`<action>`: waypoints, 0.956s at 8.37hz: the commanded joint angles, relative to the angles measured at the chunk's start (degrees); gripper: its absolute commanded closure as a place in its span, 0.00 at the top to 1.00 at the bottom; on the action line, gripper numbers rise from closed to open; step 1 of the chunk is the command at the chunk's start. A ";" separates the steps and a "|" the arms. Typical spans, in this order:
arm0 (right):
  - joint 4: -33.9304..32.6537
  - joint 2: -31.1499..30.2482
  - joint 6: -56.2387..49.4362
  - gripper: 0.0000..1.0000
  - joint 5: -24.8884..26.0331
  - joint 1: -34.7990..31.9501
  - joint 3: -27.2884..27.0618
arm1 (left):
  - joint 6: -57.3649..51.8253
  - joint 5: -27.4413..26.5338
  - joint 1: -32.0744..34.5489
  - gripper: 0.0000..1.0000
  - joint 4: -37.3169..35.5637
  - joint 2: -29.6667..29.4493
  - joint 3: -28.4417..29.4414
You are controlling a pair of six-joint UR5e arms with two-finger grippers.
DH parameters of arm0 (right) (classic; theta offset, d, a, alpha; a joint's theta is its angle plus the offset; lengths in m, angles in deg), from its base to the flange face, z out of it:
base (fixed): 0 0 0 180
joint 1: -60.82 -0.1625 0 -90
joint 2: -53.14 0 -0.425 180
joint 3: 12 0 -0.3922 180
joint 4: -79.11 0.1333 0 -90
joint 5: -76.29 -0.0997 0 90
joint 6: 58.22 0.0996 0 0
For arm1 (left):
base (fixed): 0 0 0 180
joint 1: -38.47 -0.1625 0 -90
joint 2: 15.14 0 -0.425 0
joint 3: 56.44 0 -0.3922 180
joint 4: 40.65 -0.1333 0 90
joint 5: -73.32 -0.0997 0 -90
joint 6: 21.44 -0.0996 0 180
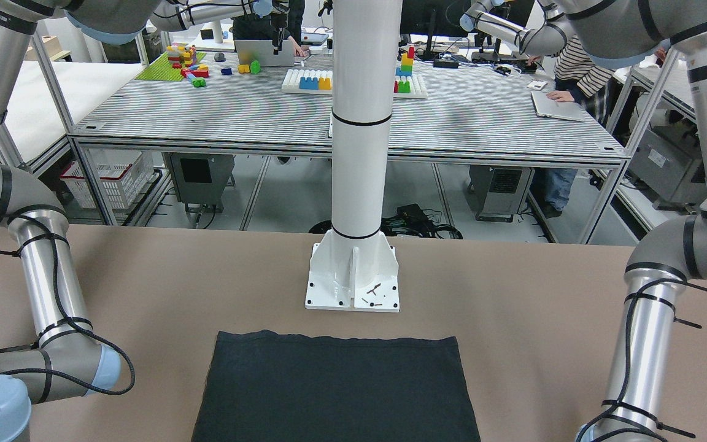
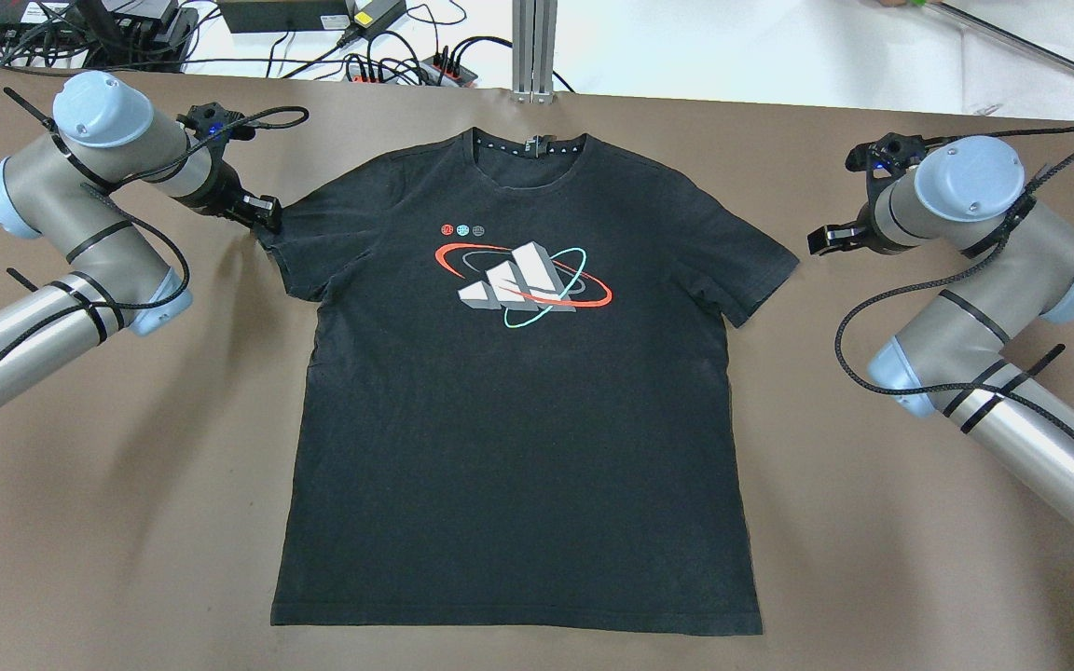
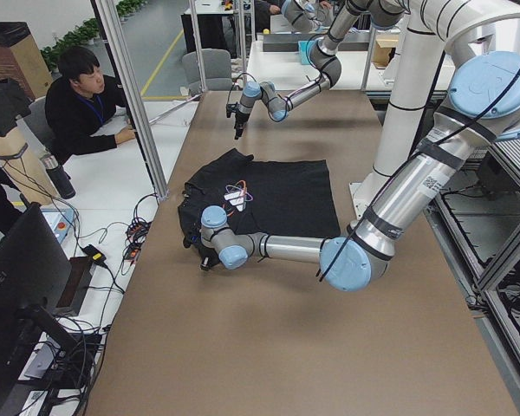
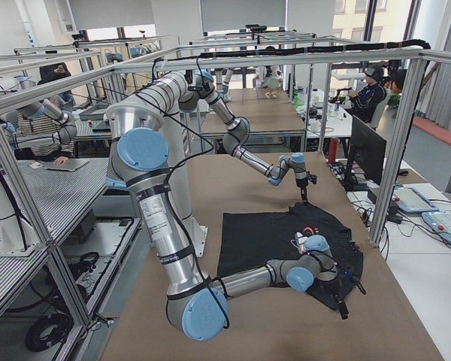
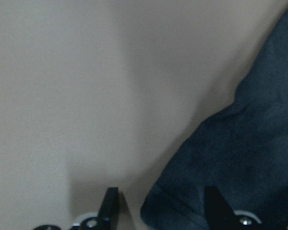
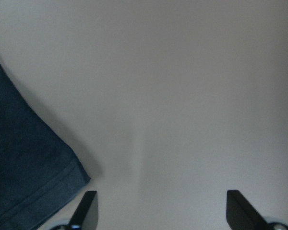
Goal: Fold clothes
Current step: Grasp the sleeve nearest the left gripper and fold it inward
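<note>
A black T-shirt (image 2: 518, 401) with a red, white and teal chest print lies flat and spread on the brown table, collar at the far side; its hem shows in the front view (image 1: 335, 387). My left gripper (image 2: 262, 212) is low at the tip of the shirt's left sleeve. In the left wrist view it (image 5: 162, 208) is open, with the sleeve corner (image 5: 182, 211) between its fingers. My right gripper (image 2: 821, 239) is just beside the right sleeve's end, apart from it. In the right wrist view it (image 6: 163, 211) is open and empty, with the sleeve cuff (image 6: 33, 191) by one finger.
The white robot pedestal (image 1: 353, 276) stands at the table's near edge behind the hem. Cables and power strips (image 2: 388, 56) and an aluminium post (image 2: 534, 47) lie past the far edge. A seated person (image 3: 87, 108) is beyond the table's far side.
</note>
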 commanded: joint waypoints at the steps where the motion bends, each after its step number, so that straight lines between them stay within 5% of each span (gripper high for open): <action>1: 0.01 -0.04 0.01 0.94 0.00 0.01 -0.04 | 0.01 0.01 -0.01 0.00 0.03 0.71 -1.24; 8: 0.01 -0.03 0.01 0.94 0.09 0.01 -0.04 | 8.68 0.10 0.87 0.00 -0.76 -2.25 -4.94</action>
